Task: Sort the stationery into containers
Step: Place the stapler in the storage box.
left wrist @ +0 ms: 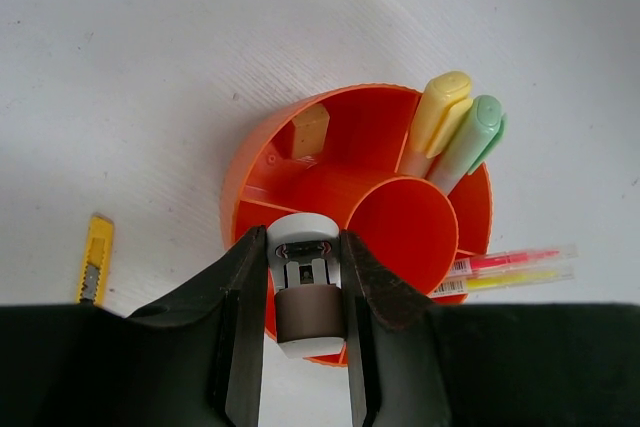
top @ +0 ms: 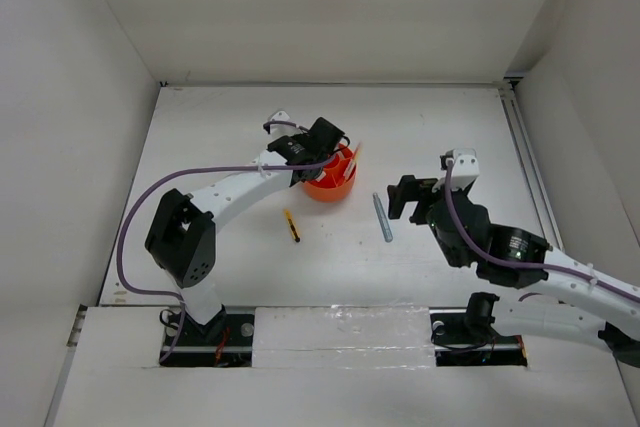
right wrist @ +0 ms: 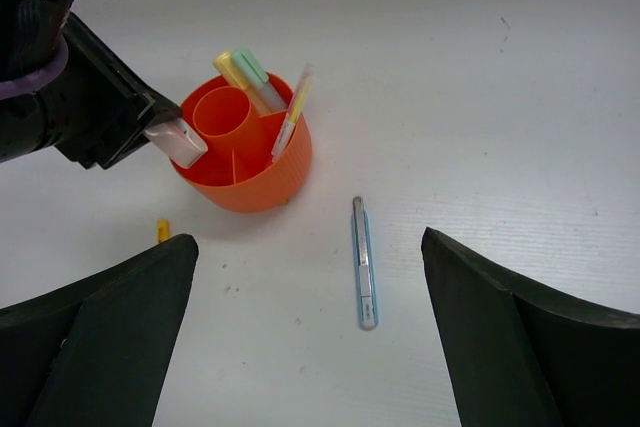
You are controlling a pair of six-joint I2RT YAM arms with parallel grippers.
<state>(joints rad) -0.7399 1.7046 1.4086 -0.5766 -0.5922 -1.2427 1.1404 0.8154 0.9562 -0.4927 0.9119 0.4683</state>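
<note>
My left gripper (left wrist: 303, 243) is shut on a white eraser with a brown sleeve (left wrist: 308, 285). It holds the eraser over the near rim of the round orange container (left wrist: 240, 175). A yellow highlighter (left wrist: 440, 112) and a pale green one (left wrist: 476, 133) stand in an outer compartment. A tan eraser (left wrist: 310, 132) lies in another, and two thin pens, pink and yellow (left wrist: 512, 267), stick out over the side. My right gripper (right wrist: 309, 242) is open above the table, with a grey-blue pen-like item (right wrist: 364, 262) lying flat below and between its fingers. A yellow-black item (top: 292, 225) lies left of it.
White walls enclose the table on the left, back and right. The orange container (top: 330, 185) stands mid-table, with the left arm (top: 230, 192) reaching across to it. The right arm's body (top: 500, 247) fills the near right.
</note>
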